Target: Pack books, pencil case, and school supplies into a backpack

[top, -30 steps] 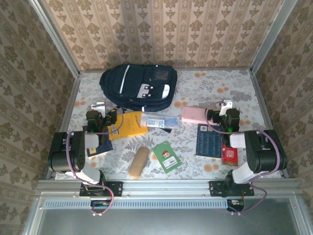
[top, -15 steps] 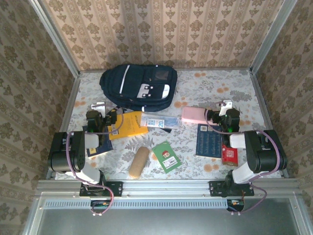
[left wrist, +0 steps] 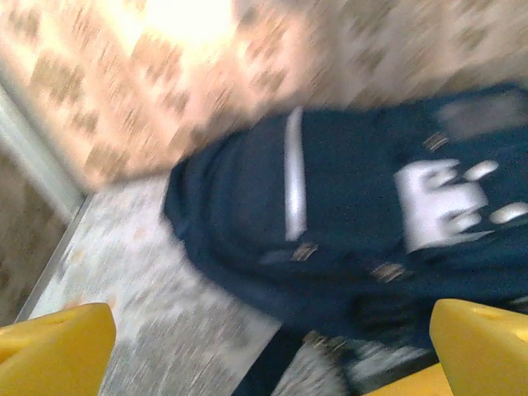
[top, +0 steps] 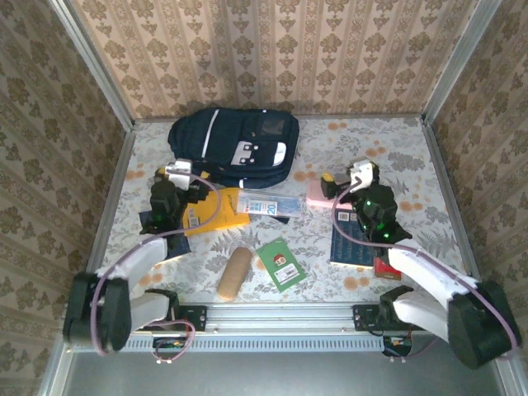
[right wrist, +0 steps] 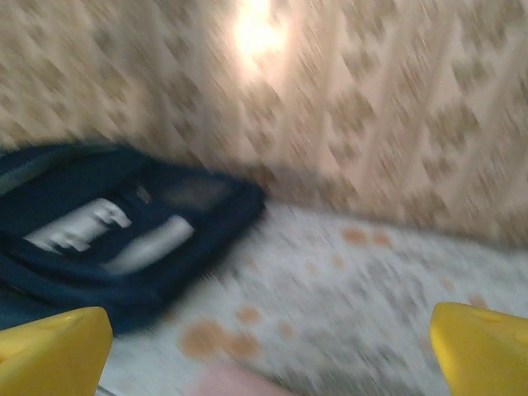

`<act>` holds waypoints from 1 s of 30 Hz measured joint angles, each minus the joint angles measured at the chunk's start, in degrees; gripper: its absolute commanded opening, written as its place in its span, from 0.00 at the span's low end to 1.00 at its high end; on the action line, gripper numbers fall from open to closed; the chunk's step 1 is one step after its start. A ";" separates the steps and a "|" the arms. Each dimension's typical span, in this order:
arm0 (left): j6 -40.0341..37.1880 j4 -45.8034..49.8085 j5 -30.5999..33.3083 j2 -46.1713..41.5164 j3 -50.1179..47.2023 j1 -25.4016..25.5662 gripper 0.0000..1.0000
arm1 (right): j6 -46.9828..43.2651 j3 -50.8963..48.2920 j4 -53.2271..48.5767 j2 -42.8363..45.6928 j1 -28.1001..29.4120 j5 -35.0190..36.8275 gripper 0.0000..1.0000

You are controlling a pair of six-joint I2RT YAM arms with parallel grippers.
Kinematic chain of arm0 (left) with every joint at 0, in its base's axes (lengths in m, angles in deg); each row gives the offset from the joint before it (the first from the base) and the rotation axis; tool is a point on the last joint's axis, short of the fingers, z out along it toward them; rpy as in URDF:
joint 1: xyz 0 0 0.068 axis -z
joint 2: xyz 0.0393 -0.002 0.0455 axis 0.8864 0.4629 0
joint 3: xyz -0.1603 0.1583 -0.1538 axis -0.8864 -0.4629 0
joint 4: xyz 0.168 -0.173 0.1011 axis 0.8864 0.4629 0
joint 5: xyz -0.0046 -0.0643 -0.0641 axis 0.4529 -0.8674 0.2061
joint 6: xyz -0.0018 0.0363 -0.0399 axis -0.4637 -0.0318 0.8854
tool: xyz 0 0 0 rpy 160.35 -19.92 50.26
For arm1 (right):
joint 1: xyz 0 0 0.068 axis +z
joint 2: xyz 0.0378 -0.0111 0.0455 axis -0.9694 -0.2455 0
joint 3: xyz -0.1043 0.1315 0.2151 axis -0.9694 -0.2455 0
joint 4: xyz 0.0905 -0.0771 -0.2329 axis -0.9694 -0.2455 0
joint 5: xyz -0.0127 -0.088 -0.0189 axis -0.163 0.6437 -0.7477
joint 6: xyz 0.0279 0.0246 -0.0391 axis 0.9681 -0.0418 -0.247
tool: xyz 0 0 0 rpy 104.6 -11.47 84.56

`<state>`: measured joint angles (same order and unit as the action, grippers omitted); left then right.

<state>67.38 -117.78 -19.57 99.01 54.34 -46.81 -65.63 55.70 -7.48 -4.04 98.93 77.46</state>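
The dark navy backpack (top: 235, 147) lies closed at the back left of the table; it also shows as the backpack (left wrist: 346, 214) and the backpack (right wrist: 107, 239) in the blurred wrist views. My left gripper (top: 188, 183) hovers open just in front of it, above the yellow book (top: 216, 213), its yellow fingers (left wrist: 54, 351) far apart with nothing between. My right gripper (top: 337, 186) is open over the pink box (top: 318, 196), fingers (right wrist: 483, 351) wide. The blue-and-white packet (top: 268, 203), green book (top: 280, 262), tan roll (top: 235, 272) and a navy book (top: 351, 239) lie on the table.
The red pack (top: 386, 266) peeks out from under my right arm. Metal rails and patterned walls (top: 272, 58) close the table on three sides. Bare flowered cloth (top: 371, 140) lies to the right of the backpack.
Both arms have unfolded from their rest pose, lifting and reaching toward the back of the table. The left gripper moved closer to the backpack, the right one over the pink box.
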 measured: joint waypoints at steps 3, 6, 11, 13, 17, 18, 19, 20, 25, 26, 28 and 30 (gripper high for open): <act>0.98 8.90 -2.14 -6.93 6.88 5.90 1.00 | -1.44 9.27 -8.57 2.21 10.36 4.37 1.00; 5.09 19.08 0.90 -11.43 13.40 12.46 1.00 | 0.11 18.56 -18.84 1.49 18.95 8.74 1.00; 15.43 42.49 5.60 -9.77 26.32 15.26 1.00 | 12.20 24.76 -31.10 2.71 18.69 13.25 1.00; 21.11 51.45 6.10 -7.72 30.60 13.53 1.00 | 16.92 21.44 -32.06 4.90 15.98 12.35 1.00; 31.76 61.90 2.82 -7.06 30.86 8.50 1.00 | 25.86 32.28 -46.56 -6.16 8.17 7.19 1.00; 33.81 64.15 2.21 -6.60 30.86 7.93 1.00 | 27.47 36.74 -48.50 -11.47 7.17 5.66 1.00; 35.47 66.01 1.55 -5.99 30.86 7.82 1.00 | 28.83 39.34 -49.05 -15.63 6.82 3.80 1.00; 36.65 67.58 0.52 -5.18 30.88 7.85 1.00 | 30.23 40.63 -49.42 -18.95 6.69 1.57 1.00; 38.03 70.40 -5.35 -0.04 30.86 7.96 1.00 | 37.42 44.24 -53.48 -33.97 6.08 -9.81 0.99; 38.05 70.58 -5.86 0.68 30.86 7.87 1.00 | 38.77 44.57 -53.20 -36.06 5.90 -11.17 0.98; 38.03 70.31 -6.86 1.53 30.86 7.19 1.00 | 42.03 45.35 -52.35 -39.87 5.40 -13.16 0.94; 38.03 69.16 -7.43 1.31 30.60 6.34 1.00 | 45.64 47.30 -51.47 -43.50 5.01 -14.23 0.88</act>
<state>105.41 -48.63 -27.00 100.32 84.94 -40.47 -19.99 102.99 -58.95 -47.53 103.93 63.23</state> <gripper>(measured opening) 0.999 0.928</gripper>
